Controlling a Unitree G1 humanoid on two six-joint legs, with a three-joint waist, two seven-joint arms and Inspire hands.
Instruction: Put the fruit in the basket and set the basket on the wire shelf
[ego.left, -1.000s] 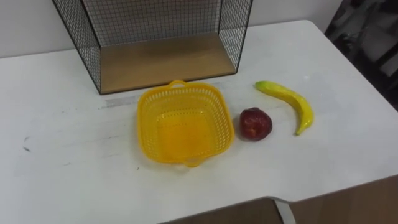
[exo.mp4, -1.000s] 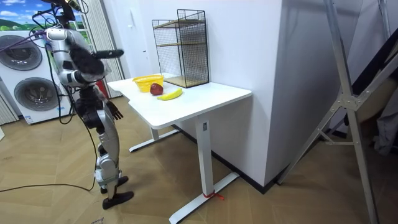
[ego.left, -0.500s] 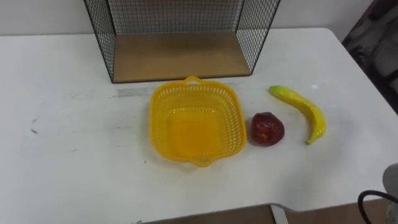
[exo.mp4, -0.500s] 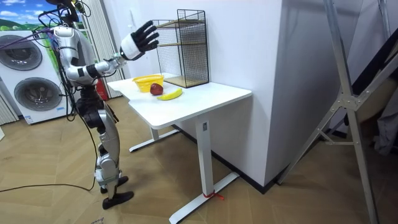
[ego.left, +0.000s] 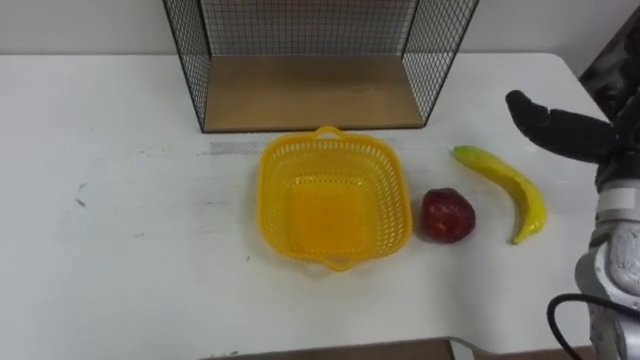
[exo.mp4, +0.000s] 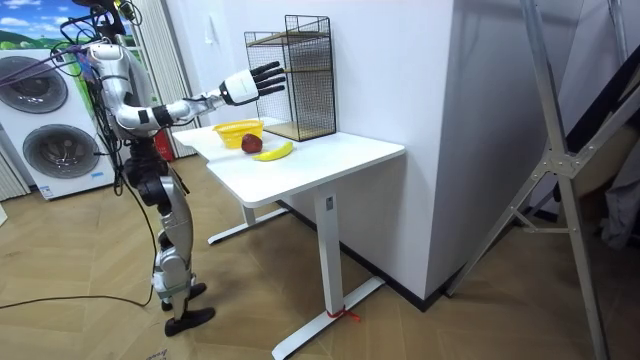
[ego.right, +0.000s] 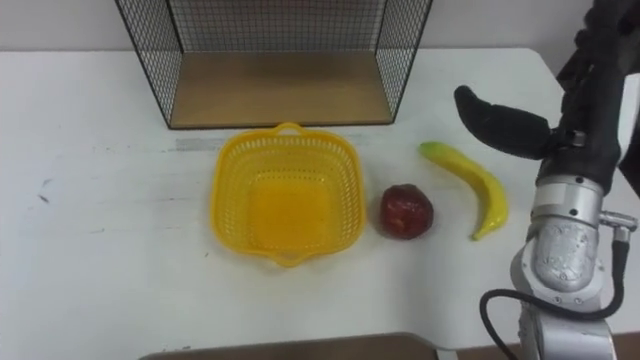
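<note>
Since half a second ago your right hand (ego.right: 590, 100) has dropped from its raised pose and now reaches out over the right end of the counter (ego.left: 120, 230); the head camera has shifted a little as well. The hand's fingers are spread straight and hold nothing.

Closest to it lies the banana (ego.left: 505, 185), on the right part of the counter. Just to its left is the apple (ego.left: 446, 215), which sits just beside the right wall of the yellow basket (ego.left: 330, 215). The basket is empty, so no fruit is in yet. Behind it stands the wire shelf (ego.left: 310, 92), its wooden base level free.

Watch your approach. A sideways brush could push the banana away, though it has a good stretch of counter beyond it. The apple is round and will likely roll if you nudge it before your fingers close. The basket looks like light plastic and may skid if fruit lands against its wall. Later, its rim or handles could catch on the shelf's mesh sides.

The counter top is white and smooth, with only faint marks, so expect little grip. In the room view the robot stands at the counter's long front side, with washing machines (exo.mp4: 50, 150) behind it on a wood floor (exo.mp4: 100, 320).
</note>
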